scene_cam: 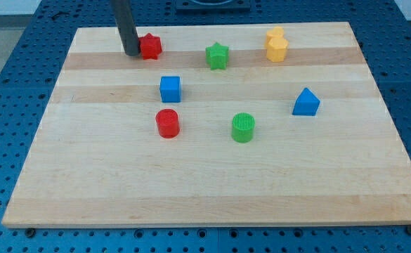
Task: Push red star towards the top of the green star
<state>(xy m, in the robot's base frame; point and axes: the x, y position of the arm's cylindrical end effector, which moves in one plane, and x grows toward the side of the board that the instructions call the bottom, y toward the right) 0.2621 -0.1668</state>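
Note:
The red star (150,46) lies near the top of the wooden board, left of centre. My tip (131,53) stands right at its left side, touching or nearly touching it. The green star (218,55) lies to the right of the red star, slightly lower in the view, with a gap of board between them.
A yellow block pair (277,45) sits at the top right. A blue cube (170,88) and a red cylinder (168,123) lie below the red star. A green cylinder (243,127) and a blue triangular block (305,102) lie lower right. The board's top edge (212,27) is close.

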